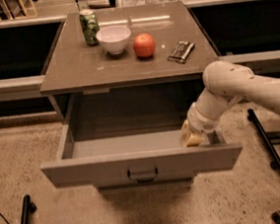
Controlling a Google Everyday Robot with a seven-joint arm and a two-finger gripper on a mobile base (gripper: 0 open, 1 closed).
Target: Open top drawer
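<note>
The top drawer (96, 170), a flat grey-brown panel with a small dark loop handle (142, 173), stands pulled far out beneath the smooth tabletop (101, 65), and the pale, rounded gripper (193, 136) dips inside its right front corner, its spread impossible to tell.

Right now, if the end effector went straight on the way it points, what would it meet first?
Likely the floor of the top drawer, just behind its front panel; the end effector points down into it. Depth is unclear.
</note>
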